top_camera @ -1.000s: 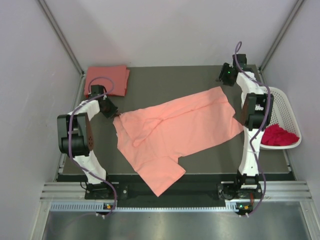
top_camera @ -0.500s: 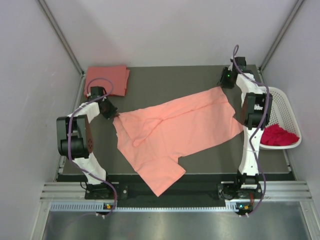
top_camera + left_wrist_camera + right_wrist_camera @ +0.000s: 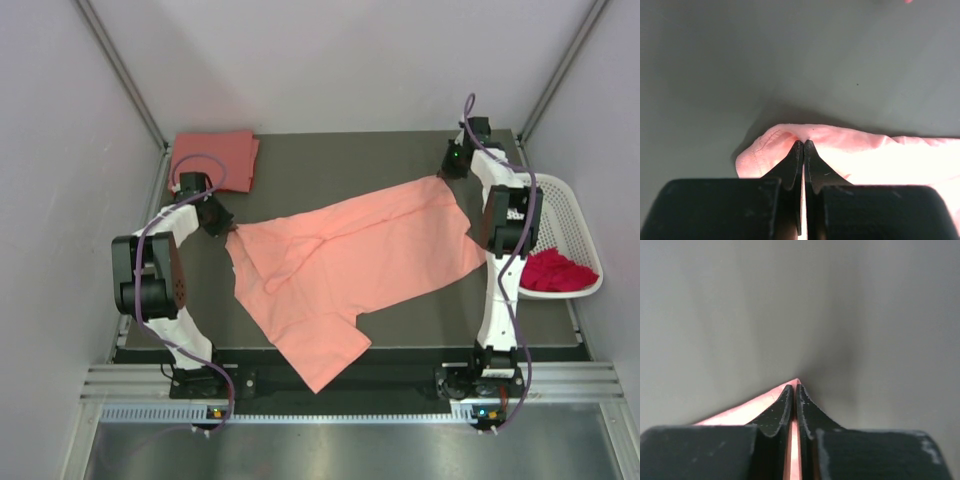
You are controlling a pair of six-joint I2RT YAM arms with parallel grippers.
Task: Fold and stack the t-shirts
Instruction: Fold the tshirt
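The light salmon-pink t-shirt [image 3: 350, 260] lies spread and slanted across the dark table, one sleeve hanging over the near edge. My left gripper [image 3: 228, 230] is shut on its left edge, with the hem pinched between the jaws in the left wrist view [image 3: 803, 143]. My right gripper [image 3: 445, 172] is shut on its far right corner, with pink cloth between the fingers in the right wrist view [image 3: 795, 385]. A folded coral-red t-shirt [image 3: 213, 158] lies at the far left corner. The magenta-red t-shirt [image 3: 556, 271] sits bunched in the basket.
The white perforated basket [image 3: 570, 215] stands on the table at its right edge beside the right arm. Grey walls close in the cell on three sides. A metal rail runs along the near edge below the arm bases.
The right gripper has lowered slightly and closed on the shirt's corner. The left gripper has stayed almost still. The shirt lies almost unchanged between them.
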